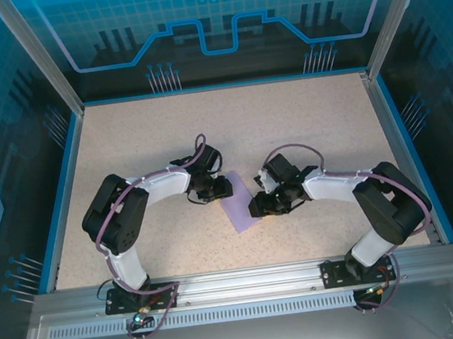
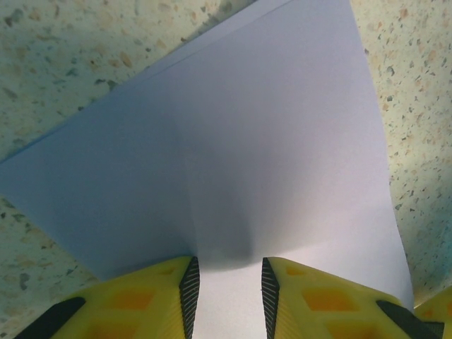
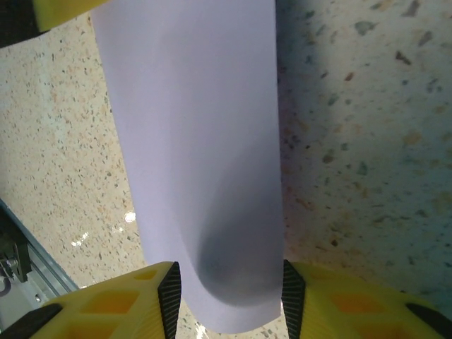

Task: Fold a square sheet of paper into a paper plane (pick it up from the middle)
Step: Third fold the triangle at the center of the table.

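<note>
Between the pads of the left claw (image 2: pixel 229 282), which are standing partly closed, a soft hump of the sheet (image 2: pixel 240 141) is bulging up. This claw appears to be partly open over the paper, not pinching it. Outward from those pads the sheet is fanning away, with a second layer peeking out along one edge, onto the table (image 1: pixel 303 119). Opposite, the right claw (image 3: pixel 227 282) is standing over a curled run of the same sheet with half-closed jaws, not yet holding it, and the paper is stretching straight away from it as a narrow band. Seen from above, both claws are meeting near the table's middle with the sheet lying between them, neither one nearer. The band's long axis is running crosswise to the line between the claws.
</note>
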Controlling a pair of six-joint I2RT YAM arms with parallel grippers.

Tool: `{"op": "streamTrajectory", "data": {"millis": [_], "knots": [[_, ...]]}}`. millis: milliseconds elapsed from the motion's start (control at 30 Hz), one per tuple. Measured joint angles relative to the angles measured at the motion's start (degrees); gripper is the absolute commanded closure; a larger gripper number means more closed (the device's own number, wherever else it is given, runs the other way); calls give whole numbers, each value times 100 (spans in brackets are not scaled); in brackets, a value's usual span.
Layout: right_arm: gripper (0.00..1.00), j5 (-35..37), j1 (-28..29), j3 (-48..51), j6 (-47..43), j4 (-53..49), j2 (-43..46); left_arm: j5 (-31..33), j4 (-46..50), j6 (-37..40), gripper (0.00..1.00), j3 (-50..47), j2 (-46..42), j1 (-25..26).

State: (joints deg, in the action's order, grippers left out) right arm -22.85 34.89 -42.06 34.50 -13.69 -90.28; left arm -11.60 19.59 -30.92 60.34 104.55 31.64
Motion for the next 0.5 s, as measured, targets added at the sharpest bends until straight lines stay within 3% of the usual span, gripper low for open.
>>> {"op": "streamTrajectory", "data": {"millis": [500], "knots": [[55,-686,-114,212,595,686,415,-22,-37,109,67,2,35,0]]}}
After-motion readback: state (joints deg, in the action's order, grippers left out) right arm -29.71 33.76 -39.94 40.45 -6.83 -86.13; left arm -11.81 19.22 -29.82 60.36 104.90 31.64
